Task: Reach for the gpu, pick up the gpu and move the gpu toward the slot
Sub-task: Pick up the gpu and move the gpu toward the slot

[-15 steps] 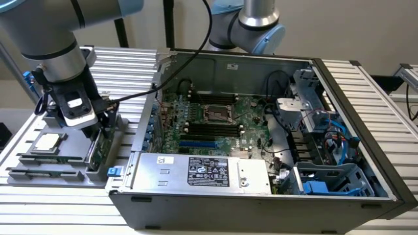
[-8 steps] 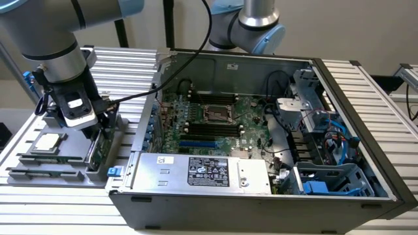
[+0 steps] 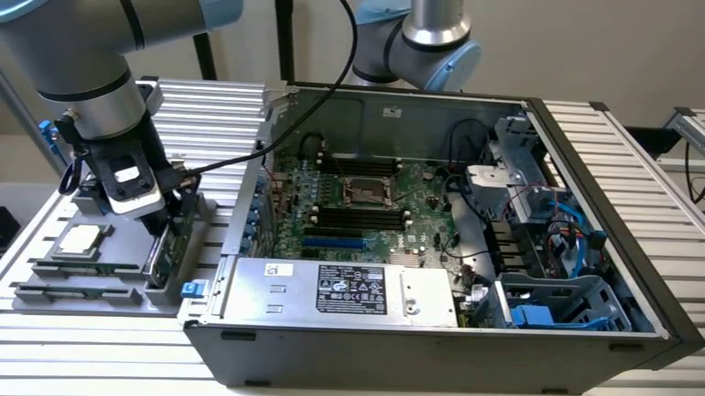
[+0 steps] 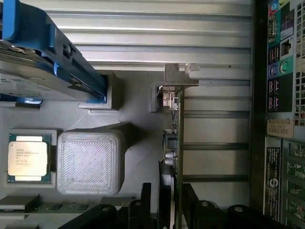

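Green and thin seen edge-on, the gpu (image 4: 178, 138) stands upright in a groove of the grey tray (image 4: 133, 109), its silver bracket (image 4: 178, 78) at the end away from the wrist camera. In the exterior view the card (image 3: 163, 252) sits at the tray's (image 3: 66, 285) edge nearest the case (image 3: 441, 346), well apart from the motherboard (image 3: 375, 206) inside.

The gripper (image 4: 167, 188) is down over the gpu's near end, with the card running into its middle. Whether it has closed on the card or only straddles it, I cannot tell. In the exterior view the gripper (image 3: 165, 219) hangs straight down from the arm at the exterior view's left, its tip at the card's top edge.

On the same tray a cpu (image 4: 27, 157) lies flat in a square pocket, beside a raised grey block (image 4: 88, 162). A drive (image 4: 28, 71) with blue rails rests tilted at the tray's far side. The cpu (image 3: 79, 240) is to the exterior view's left of the gripper. The case lies open on a ribbed metal table (image 3: 650, 165).
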`<state>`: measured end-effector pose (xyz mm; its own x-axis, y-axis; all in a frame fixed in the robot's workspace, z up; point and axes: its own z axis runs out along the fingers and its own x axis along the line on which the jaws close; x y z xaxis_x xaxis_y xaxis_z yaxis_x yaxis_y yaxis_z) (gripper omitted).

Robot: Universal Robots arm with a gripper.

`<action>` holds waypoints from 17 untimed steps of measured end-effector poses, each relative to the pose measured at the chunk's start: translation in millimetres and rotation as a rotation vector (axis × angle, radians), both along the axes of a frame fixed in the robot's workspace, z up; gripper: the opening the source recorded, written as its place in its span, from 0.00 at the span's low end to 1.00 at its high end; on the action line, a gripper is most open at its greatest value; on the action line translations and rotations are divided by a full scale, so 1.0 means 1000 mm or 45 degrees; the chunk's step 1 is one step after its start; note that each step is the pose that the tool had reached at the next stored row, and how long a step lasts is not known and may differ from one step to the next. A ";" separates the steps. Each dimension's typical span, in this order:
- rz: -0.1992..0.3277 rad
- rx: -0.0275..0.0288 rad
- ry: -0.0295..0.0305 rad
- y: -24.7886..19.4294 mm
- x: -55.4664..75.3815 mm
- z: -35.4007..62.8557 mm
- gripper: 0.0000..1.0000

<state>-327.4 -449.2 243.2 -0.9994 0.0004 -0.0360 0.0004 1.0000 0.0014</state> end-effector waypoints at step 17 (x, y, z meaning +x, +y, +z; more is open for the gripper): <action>0.000 0.0003 -0.0003 0.0002 0.000 0.0002 0.26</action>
<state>-327.4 -449.0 243.4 -0.9993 0.0005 -0.0362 0.0004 1.0000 0.0016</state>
